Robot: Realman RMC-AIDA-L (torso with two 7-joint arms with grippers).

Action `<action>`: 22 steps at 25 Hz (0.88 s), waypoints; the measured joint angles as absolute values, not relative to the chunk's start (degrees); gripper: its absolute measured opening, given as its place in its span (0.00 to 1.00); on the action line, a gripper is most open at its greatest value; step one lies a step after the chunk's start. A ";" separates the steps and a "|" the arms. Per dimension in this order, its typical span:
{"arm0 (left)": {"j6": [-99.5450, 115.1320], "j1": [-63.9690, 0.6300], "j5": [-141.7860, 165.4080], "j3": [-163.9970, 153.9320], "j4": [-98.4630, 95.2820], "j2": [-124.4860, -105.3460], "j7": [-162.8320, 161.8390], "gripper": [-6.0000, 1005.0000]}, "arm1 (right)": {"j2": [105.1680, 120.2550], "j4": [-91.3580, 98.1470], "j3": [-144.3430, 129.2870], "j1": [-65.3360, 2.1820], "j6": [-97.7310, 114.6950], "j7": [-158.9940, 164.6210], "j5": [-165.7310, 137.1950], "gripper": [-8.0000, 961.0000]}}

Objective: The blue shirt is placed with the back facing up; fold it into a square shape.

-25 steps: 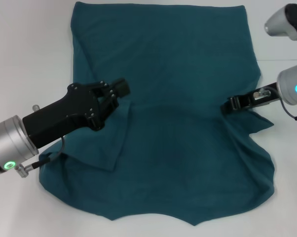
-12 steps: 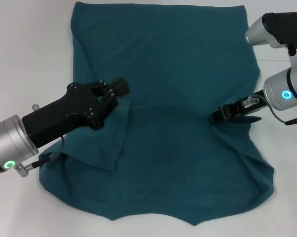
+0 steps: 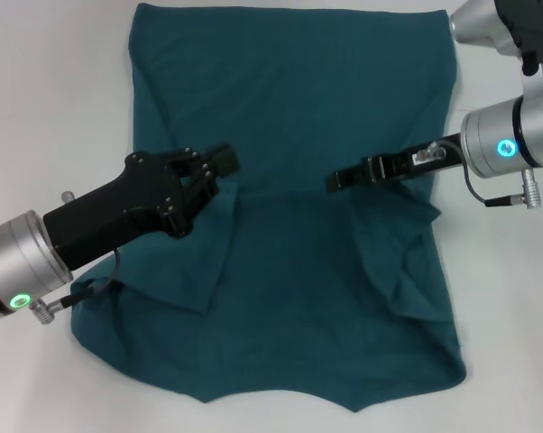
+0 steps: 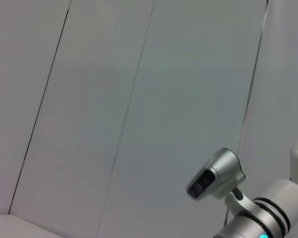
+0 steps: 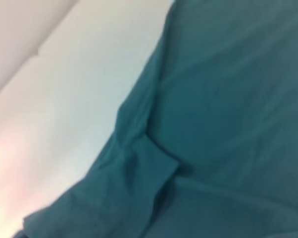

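Observation:
The blue shirt (image 3: 299, 117) lies spread on the white table, plain side up. Its left sleeve (image 3: 195, 266) is folded inward over the body. My left gripper (image 3: 219, 162) hovers well above the top of that fold, shut. My right gripper (image 3: 342, 181) is near the shirt's middle, opening above the right sleeve, which it has drawn inward into a rumpled flap (image 3: 407, 244). In the right wrist view the blue shirt (image 5: 228, 114) shows wrinkled against the table. The left wrist view shows only the wall and part of the right arm (image 4: 216, 178).
The white table (image 3: 55, 108) surrounds the shirt on all sides. The right arm's silver links (image 3: 510, 144) hang over the shirt's upper right corner. The shirt's neckline lies near the front edge of view.
My right gripper has moved left toward the shirt's middle, pulling the right sleeve and side in over the body. The left arm has stayed still.

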State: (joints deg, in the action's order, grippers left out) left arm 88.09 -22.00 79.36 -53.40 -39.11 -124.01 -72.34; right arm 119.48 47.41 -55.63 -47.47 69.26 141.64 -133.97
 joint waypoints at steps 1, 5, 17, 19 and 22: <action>88.14 -21.99 79.36 -53.42 -39.11 -124.01 -72.33 0.07 | 119.42 47.65 -55.38 -47.35 69.37 141.74 -133.46 0.62; 88.80 -21.74 79.36 -53.44 -38.90 -124.09 -72.25 0.07 | 119.09 47.42 -53.37 -46.61 69.73 142.04 -131.07 0.62; 90.80 -21.18 79.36 -52.86 -38.38 -124.11 -72.15 0.07 | 118.38 47.64 -52.86 -44.17 69.24 146.66 -138.71 0.62; 90.86 -21.18 79.35 -52.85 -38.38 -124.11 -72.16 0.07 | 118.68 47.64 -52.95 -43.97 68.56 145.93 -138.69 0.62; 90.91 -21.18 79.33 -52.83 -38.38 -124.10 -72.28 0.07 | 118.96 47.65 -53.10 -43.98 68.27 145.53 -138.61 0.62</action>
State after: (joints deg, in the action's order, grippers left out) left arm 90.91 -21.18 79.33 -52.83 -38.38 -124.10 -72.28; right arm 118.96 47.65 -53.10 -43.98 68.27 145.53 -138.61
